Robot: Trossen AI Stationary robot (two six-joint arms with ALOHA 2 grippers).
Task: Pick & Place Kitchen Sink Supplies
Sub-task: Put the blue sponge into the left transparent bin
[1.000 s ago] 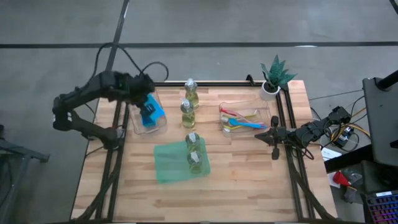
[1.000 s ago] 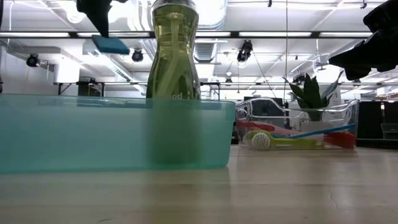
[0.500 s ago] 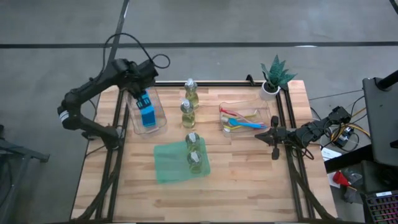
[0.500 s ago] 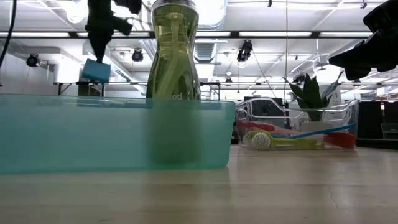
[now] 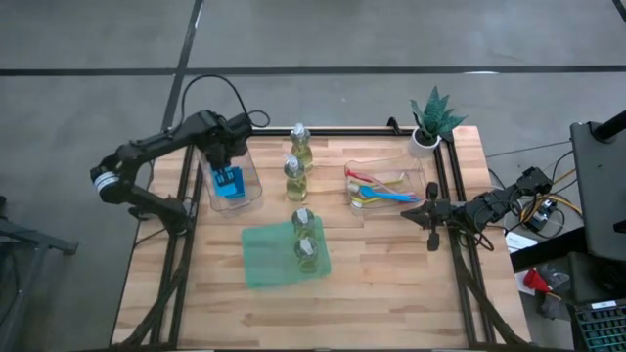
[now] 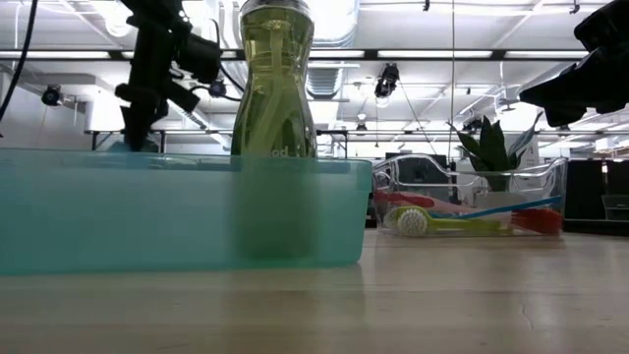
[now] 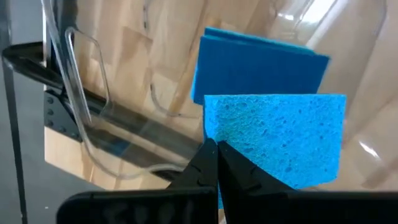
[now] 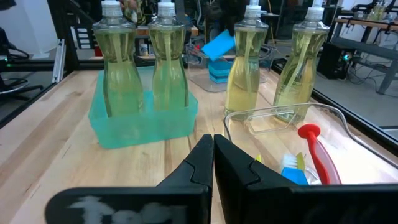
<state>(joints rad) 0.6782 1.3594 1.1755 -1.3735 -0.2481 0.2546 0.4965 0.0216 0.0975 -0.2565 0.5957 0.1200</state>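
Observation:
My left gripper (image 5: pixel 223 156) hangs over the clear bin (image 5: pixel 253 174) at the table's far left, shut on a blue sponge (image 7: pixel 280 134). More blue sponges (image 7: pixel 261 62) lie stacked on the bin's floor under it. Two bottles (image 5: pixel 305 235) of yellowish liquid stand in the teal tray (image 5: pixel 266 264), and two others (image 5: pixel 296 161) stand on the wood beside the bin. My right gripper (image 5: pixel 431 227) rests shut at the table's right side and holds nothing. My left gripper pinches the sponge between its two fingers at one edge, near a corner (image 7: pixel 225 148). The fingers come from above, pointing steeply down. The sponge (image 8: pixel 219 45) hangs tilted below them, clear of the stack (image 8: pixel 217 73) in the bin.
A second clear bin (image 5: pixel 383 186) right of centre holds red, yellow and blue brushes. A small potted plant (image 5: pixel 430 122) stands at the far right corner. Black frame rails run along the table's left and right sides. Bare wood lies along the near edge.
My left gripper has gone down toward the clear bin with the sponge still held, and its wrist has rolled. The sponge has sunk from high above the bin to just over the stacked sponges and has turned about. My right arm has kept still.

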